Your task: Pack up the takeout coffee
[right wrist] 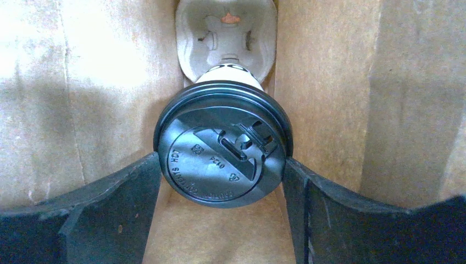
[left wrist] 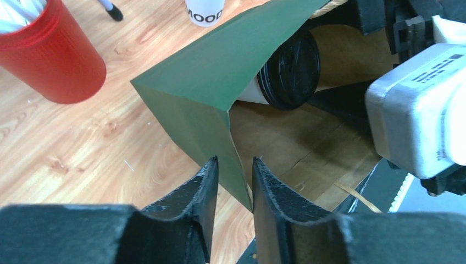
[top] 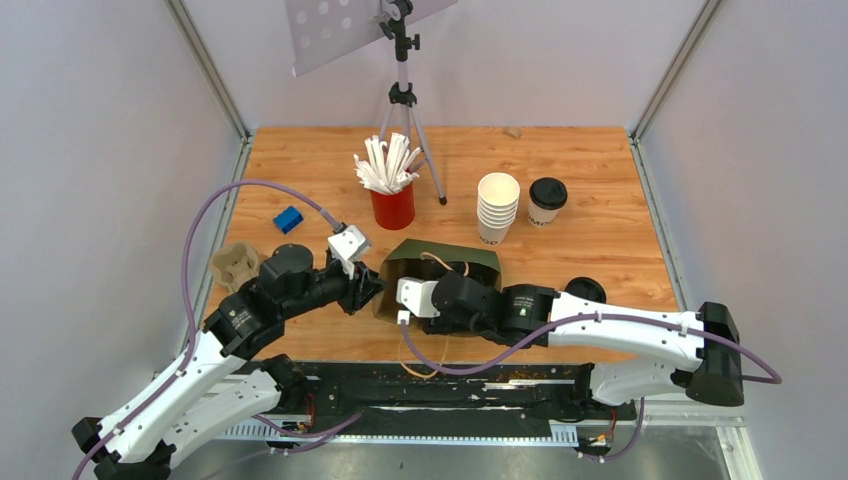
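The takeout coffee [right wrist: 222, 148] is held tilted, lid up, inside the paper bag [top: 440, 256], which itself stands upright by the middle of the bench's [top: 600, 160] near edge. The right end effector [right wrist: 221, 162] reaches in through the bag's mouth and holds the cup by its black lid [left wrist: 290, 69], one finger touching the rim on each side. The cup's base points at a pulp carrier [right wrist: 225, 33] at the bag's bottom; whether it is seated in a socket I cannot tell. The left end effector [left wrist: 235, 162] sits at the left side of the mouth, its jaws narrowly parted with the green paper edge running into the gap (not visibly pinched).

The main risks, as I judge them:

- **Grip on the lid:** The hold is on the lid rim alone, so a push against the carrier could pop the lid off or let the cup twist out.
- **Missing the socket:** If the base lands off the socket, the cup would rest loose against the bag wall and tip.
- **Loose bag:** With the paper unclamped, the bag may slide along the bench or be dragged when the right arm pulls out.
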You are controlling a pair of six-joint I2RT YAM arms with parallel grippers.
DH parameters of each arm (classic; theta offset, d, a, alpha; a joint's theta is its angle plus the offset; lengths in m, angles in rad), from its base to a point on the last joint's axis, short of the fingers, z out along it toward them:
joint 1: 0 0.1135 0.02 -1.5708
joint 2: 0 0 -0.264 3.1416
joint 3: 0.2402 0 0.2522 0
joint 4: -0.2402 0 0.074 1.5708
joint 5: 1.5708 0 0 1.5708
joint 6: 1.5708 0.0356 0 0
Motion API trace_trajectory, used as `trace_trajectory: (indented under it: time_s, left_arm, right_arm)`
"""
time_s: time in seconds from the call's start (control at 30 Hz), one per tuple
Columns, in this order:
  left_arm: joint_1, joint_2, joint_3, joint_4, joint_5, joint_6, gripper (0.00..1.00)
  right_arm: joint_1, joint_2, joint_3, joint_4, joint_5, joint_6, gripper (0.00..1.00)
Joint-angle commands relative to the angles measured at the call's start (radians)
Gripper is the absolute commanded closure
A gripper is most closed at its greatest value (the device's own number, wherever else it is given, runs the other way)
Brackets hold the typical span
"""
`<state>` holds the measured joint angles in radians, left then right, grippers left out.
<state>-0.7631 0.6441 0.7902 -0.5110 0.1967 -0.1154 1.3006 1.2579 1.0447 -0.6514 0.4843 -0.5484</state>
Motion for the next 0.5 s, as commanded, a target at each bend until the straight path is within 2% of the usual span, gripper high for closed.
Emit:
trace_trajectory:
  time_s: [0.0, 0.17, 0.23, 0.27, 0.47]
  left_arm:
    - [0.002, -0.004, 0.023, -0.009, -0.017, -0.112, 0.61]
    - [0.001, -0.005, 0.013, -0.023, -0.030, -0.100, 0.52]
    - [0.002, 0.000, 0.018, -0.026, -0.029, -0.073, 0.52]
    - [0.002, 0.000, 0.019, -0.023, -0.022, -0.061, 0.54]
    - [0.002, -0.023, -0.009, 0.022, 0.022, -0.035, 0.81]
  right_arm:
    - [-0.003, -0.029, 0.036, 0.005, -0.027, -0.004, 0.36]
    - [-0.003, -0.018, 0.036, 0.004, -0.033, -0.023, 0.36]
    - [-0.004, -0.006, 0.049, -0.001, -0.028, -0.029, 0.36]
    - [-0.003, 0.006, 0.068, -0.014, -0.023, -0.032, 0.36]
    - [-0.002, 0.057, 0.185, -0.154, 0.033, 0.001, 0.35]
